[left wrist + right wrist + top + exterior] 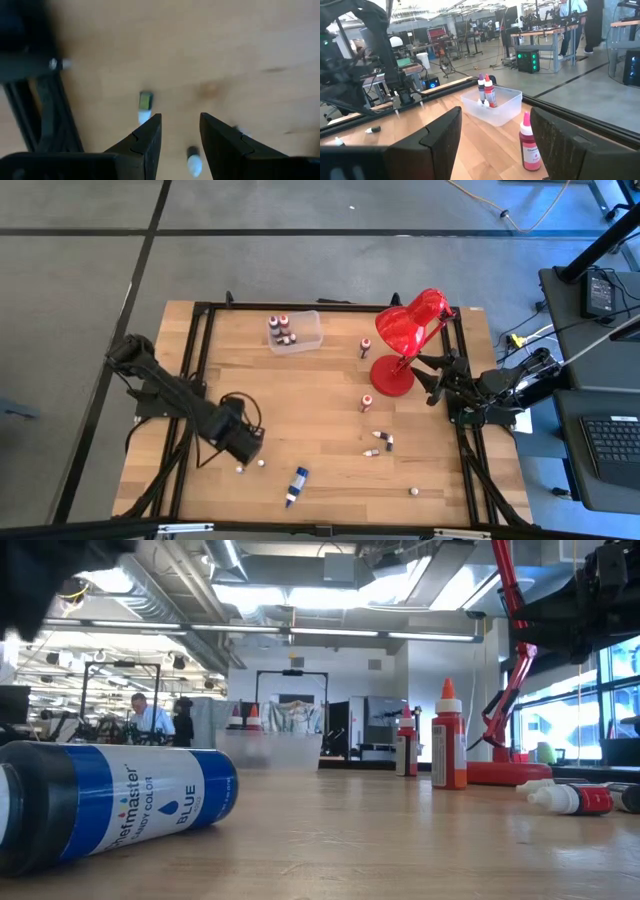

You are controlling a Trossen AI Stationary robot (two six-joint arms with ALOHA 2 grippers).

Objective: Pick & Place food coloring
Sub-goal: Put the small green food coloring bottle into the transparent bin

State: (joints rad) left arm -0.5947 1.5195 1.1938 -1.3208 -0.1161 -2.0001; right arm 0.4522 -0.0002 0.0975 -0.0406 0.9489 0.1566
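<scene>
Small food coloring bottles lie scattered on the wooden table. Two tiny ones lie near the front left, and a longer blue one lies on its side beside them. Others stand or lie near the middle. Several stand in the clear box at the back. My left gripper hangs open above the table, pointing down over the two tiny bottles. My right gripper waits open and level by the table's right edge.
A red desk lamp stands at the back right, its base close to my right gripper. A black frame rail runs along the table's left side near my left gripper. One more bottle lies near the front edge.
</scene>
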